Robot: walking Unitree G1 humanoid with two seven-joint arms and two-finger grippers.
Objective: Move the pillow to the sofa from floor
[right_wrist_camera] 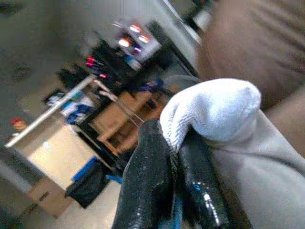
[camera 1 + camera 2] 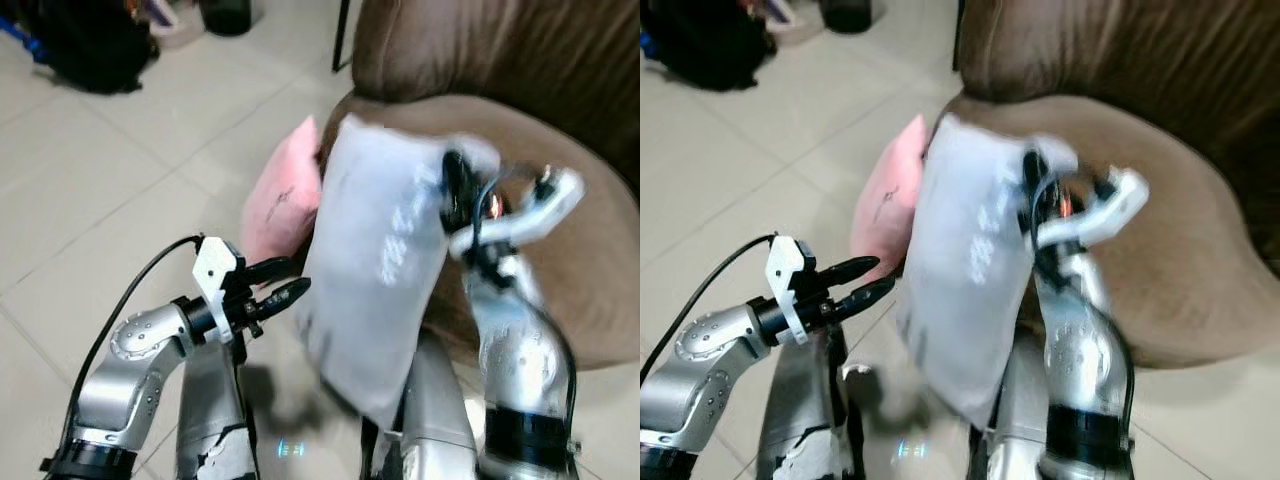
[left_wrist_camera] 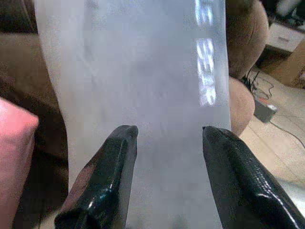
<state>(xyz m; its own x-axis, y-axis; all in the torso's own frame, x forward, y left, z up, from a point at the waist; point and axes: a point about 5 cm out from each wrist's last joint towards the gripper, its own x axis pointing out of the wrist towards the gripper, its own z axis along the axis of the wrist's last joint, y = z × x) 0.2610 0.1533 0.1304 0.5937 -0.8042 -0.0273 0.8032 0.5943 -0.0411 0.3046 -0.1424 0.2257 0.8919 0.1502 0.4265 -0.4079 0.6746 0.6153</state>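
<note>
White pillow (image 2: pixel 375 265) hangs lifted off the floor, in front of the brown sofa (image 2: pixel 560 160), gripped by its top corner; right gripper (image 1: pixel 174 157) fingers pinched tight on that corner, fabric bunched above the tips; left gripper (image 2: pixel 283 283) fingers spread apart, nothing between them, tips just beside the pillow's left edge; pink pillow (image 2: pixel 282 195) beyond the left fingertips, leaning on the sofa base; tiled floor (image 2: pixel 90 200) beneath

You have two pillows in front of you: one white pillow (image 2: pixel 375 270) and one pink pillow (image 2: pixel 283 190). There is one brown sofa (image 2: pixel 560 130). You see one black bag (image 2: pixel 85 40) on the tiled floor (image 2: pixel 90 200), and two grippers: the left gripper (image 2: pixel 290 280) and the right gripper (image 2: pixel 455 190).
</note>
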